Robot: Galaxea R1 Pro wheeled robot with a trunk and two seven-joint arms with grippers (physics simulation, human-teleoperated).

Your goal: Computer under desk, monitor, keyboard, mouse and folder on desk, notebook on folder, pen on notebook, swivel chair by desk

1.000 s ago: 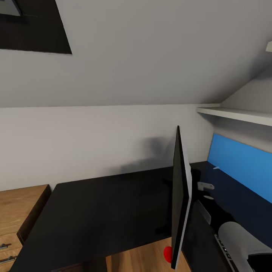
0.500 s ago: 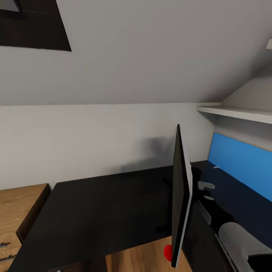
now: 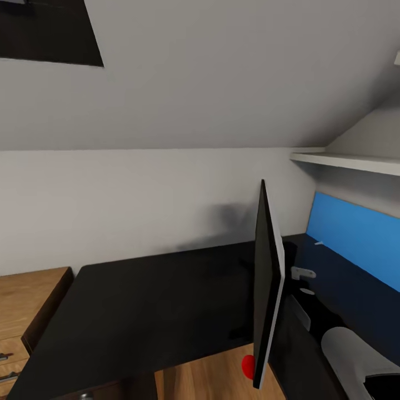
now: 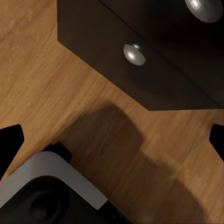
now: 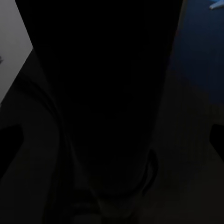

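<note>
The monitor (image 3: 266, 289) stands edge-on over the front of the black desk (image 3: 155, 311), with its red dot (image 3: 248, 364) low down. My right arm's white forearm (image 3: 355, 361) lies behind the monitor. In the right wrist view, the right gripper (image 5: 112, 140) is open; its dim fingertips (image 5: 9, 140) sit far apart, with a broad black shape (image 5: 102, 84) between them. Whether they touch it I cannot tell. The left gripper (image 4: 112, 140) hangs open over the wooden floor (image 4: 46, 70), near the desk's drawer unit (image 4: 154, 60) with its round silver knobs (image 4: 134, 53).
A blue wall panel (image 3: 355, 239) and a white shelf (image 3: 350, 162) run along the right. A small whitish sliver (image 3: 318, 243) lies on the desk by the panel. A wooden nightstand (image 3: 28, 300) stands left of the desk. The grey robot base (image 4: 46, 191) shows under the left gripper.
The whole head picture has drifted slightly upward, so the camera moved. The strip of keys seen earlier beside my right forearm no longer shows. The monitor keeps its place on the desk.
</note>
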